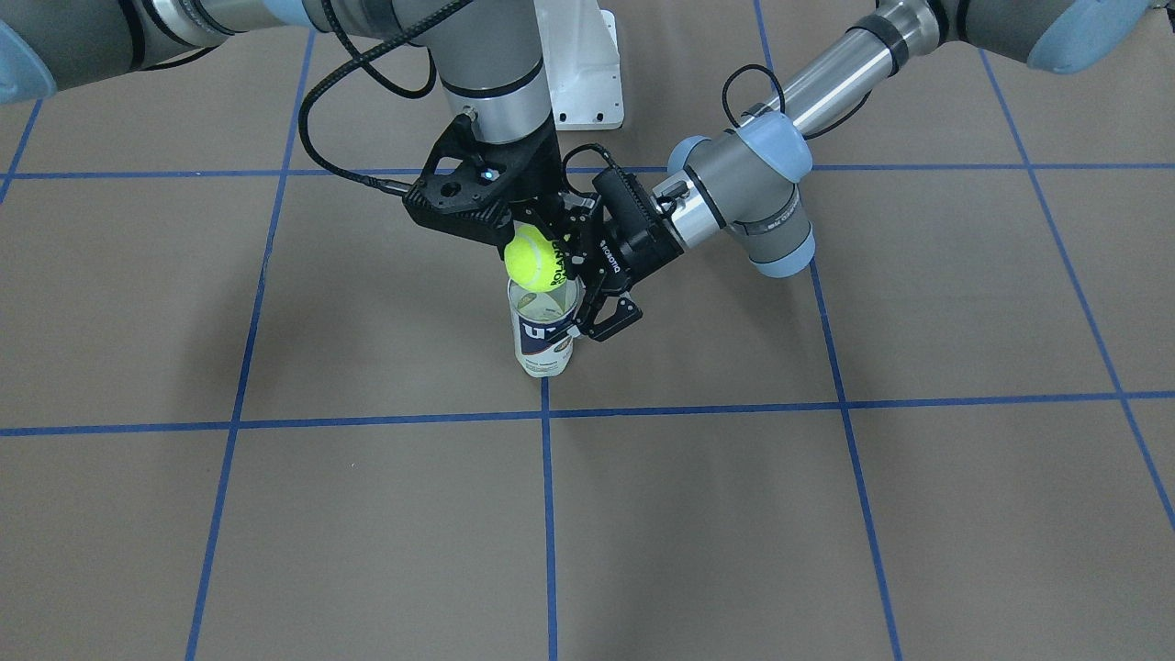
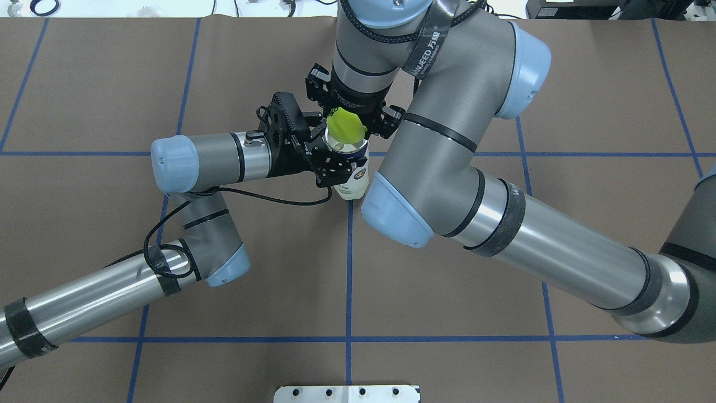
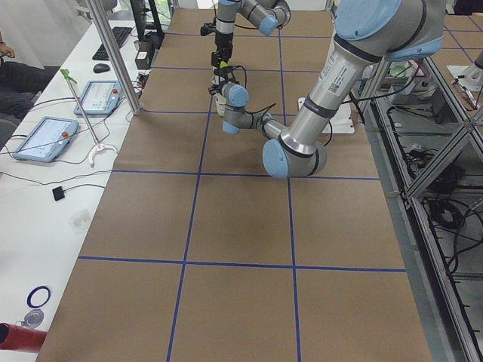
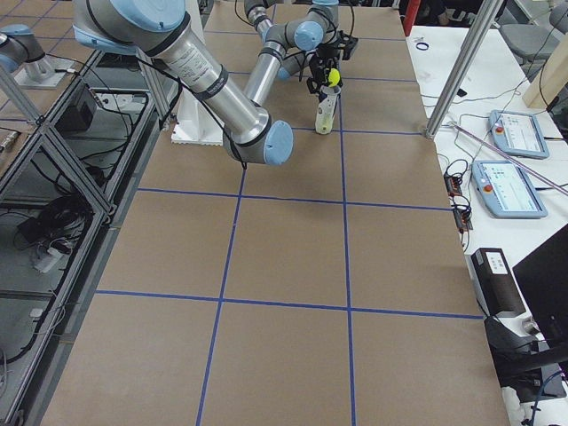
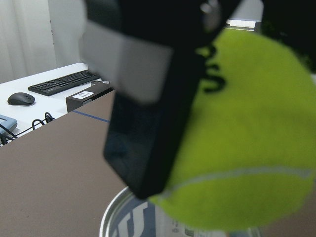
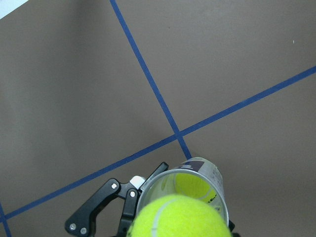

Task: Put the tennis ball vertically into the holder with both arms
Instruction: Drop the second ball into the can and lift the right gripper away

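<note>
The clear holder [image 1: 543, 341] with a navy and white label stands upright on the brown table, near a crossing of blue tape lines. My left gripper [image 1: 587, 308] comes in from the side and is shut on the holder's upper part [image 2: 352, 184]. My right gripper [image 2: 347, 124] points straight down and is opening to release a yellow-green tennis ball [image 1: 535, 260] just above the holder's open rim. In the right wrist view this ball [image 6: 182, 217] hangs over the opening, and another ball [image 6: 191, 183] lies inside the holder. The left gripper's fingers [image 6: 106, 205] show beside the holder.
The white bolted base [image 1: 583, 64] stands behind the holder on the robot's side. Blue tape lines [image 1: 548, 514] grid the brown table. A side bench with tablets [image 3: 45, 137] and a keyboard runs along the far edge, with a metal post [image 4: 461, 67].
</note>
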`<action>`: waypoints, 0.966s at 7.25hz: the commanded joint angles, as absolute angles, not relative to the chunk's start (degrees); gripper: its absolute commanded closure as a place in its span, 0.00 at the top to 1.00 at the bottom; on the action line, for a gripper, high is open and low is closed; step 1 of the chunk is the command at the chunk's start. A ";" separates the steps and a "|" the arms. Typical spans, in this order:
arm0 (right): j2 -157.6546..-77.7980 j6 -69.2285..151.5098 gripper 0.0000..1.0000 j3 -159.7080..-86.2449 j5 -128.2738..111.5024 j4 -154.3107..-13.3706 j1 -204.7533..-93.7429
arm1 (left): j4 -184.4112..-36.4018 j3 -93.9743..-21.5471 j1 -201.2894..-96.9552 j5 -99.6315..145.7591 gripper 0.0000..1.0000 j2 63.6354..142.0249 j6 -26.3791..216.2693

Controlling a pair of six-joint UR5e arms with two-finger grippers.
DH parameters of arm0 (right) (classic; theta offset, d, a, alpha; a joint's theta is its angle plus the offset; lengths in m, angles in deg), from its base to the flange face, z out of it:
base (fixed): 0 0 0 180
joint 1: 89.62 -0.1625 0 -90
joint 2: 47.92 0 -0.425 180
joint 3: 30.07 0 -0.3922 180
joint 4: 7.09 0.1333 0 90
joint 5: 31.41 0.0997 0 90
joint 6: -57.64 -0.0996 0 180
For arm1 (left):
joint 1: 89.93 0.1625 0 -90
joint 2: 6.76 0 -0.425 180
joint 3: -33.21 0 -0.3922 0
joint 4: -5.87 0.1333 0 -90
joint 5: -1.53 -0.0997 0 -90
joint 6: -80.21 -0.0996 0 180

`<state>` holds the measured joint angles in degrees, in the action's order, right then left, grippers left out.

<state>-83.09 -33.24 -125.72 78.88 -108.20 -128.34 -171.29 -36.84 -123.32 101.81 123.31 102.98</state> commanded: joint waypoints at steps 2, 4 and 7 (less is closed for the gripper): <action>-83.16 -32.89 1.00 -126.05 78.54 -108.26 -128.29 | -171.31 -36.84 -123.33 101.81 0.84 123.31 102.98; -83.77 -32.45 1.00 -127.44 78.54 -108.34 -128.38 | -171.31 -36.84 -123.33 101.81 0.84 123.40 102.98; -88.05 -20.03 1.00 -129.72 78.89 -111.07 -130.38 | -171.31 -36.84 -123.33 101.81 0.84 123.40 102.98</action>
